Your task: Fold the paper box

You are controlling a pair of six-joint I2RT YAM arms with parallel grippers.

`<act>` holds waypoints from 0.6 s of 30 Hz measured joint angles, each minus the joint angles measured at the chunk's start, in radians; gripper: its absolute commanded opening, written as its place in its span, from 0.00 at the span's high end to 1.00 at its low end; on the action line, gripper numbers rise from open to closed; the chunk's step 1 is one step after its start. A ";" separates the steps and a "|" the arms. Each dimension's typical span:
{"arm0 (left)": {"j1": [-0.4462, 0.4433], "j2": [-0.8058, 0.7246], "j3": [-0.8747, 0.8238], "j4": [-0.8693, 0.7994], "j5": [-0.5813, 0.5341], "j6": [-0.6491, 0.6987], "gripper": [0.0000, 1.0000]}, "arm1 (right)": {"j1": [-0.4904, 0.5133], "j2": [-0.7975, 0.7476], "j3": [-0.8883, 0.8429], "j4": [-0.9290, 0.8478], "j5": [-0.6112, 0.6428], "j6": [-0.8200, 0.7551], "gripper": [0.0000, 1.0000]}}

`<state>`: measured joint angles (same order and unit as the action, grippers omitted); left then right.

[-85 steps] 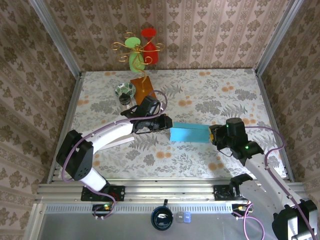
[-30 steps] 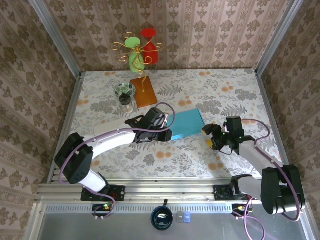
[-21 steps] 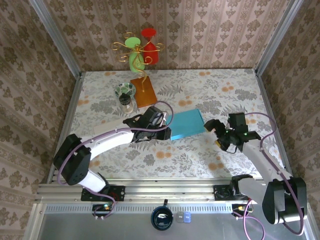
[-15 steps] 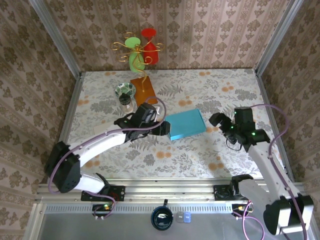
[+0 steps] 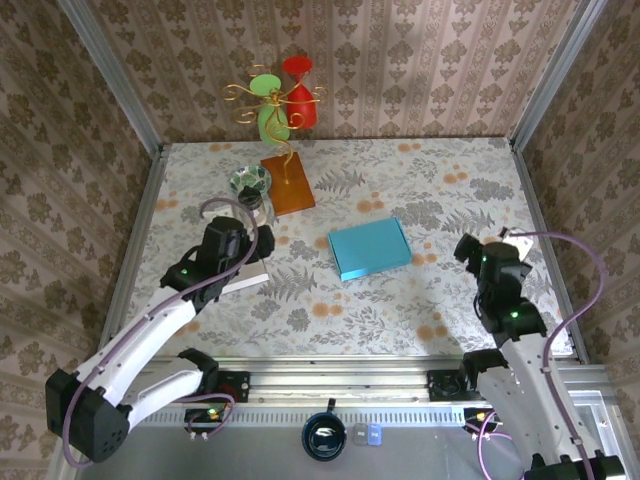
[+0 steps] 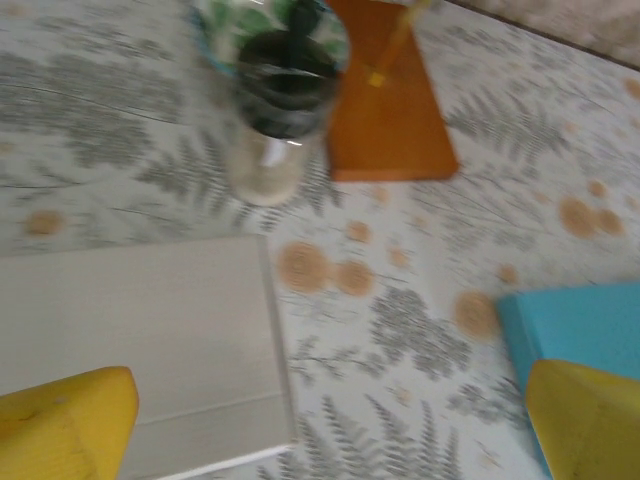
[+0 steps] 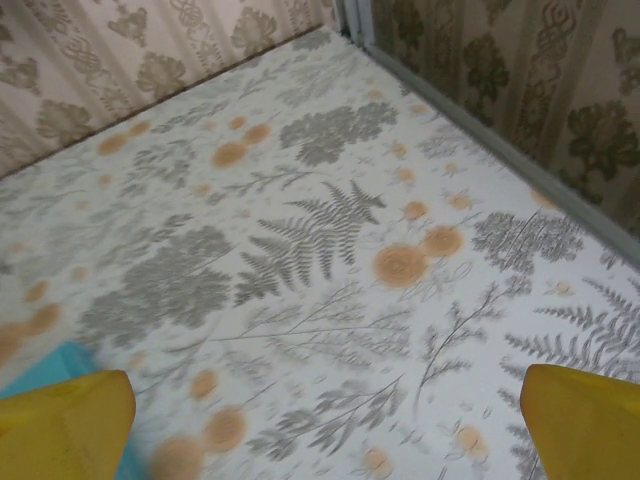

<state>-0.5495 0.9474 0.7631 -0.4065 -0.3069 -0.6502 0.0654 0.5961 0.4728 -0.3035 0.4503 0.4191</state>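
The blue paper box (image 5: 370, 249) lies shut and flat on the flowered table, mid-table, with nothing touching it. My left gripper (image 5: 243, 237) hovers well to its left, open and empty. In the left wrist view the yellow fingertips (image 6: 62, 425) stand wide apart around the left gripper (image 6: 325, 430), and the box's edge (image 6: 580, 322) shows at the right. My right gripper (image 5: 467, 248) is off the box's right side, also open and empty. In the right wrist view, a blue corner of the box (image 7: 68, 362) peeks in at lower left beside the right gripper (image 7: 320, 425).
A white flat sheet (image 5: 238, 281) lies under the left arm, seen again as the sheet (image 6: 130, 340) from the wrist. A glass cup (image 5: 250, 203), a patterned bowl (image 5: 249, 180) and an orange-based wire stand (image 5: 288, 184) are at back left. The metal wall rail (image 7: 480, 120) runs along the right.
Both grippers let go of the blue box, opened wide and drew back, left arm leftwards, right arm rightwards. The box stayed flat on the table.
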 measured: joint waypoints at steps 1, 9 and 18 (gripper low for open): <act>0.011 -0.008 -0.002 -0.015 -0.031 -0.004 0.00 | 0.000 0.009 -0.056 0.064 0.008 -0.030 0.00; 0.094 -0.010 -0.060 -0.070 -0.197 -0.019 0.00 | -0.003 0.442 -0.185 0.605 -0.071 -0.196 0.00; 0.236 0.051 -0.085 -0.026 -0.219 0.042 0.00 | -0.055 0.838 -0.142 1.054 -0.216 -0.289 0.00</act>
<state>-0.3138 0.9985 0.6781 -0.4324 -0.5255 -0.6083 0.0109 1.4342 0.3305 0.7506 0.2348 0.1299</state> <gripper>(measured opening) 0.999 0.999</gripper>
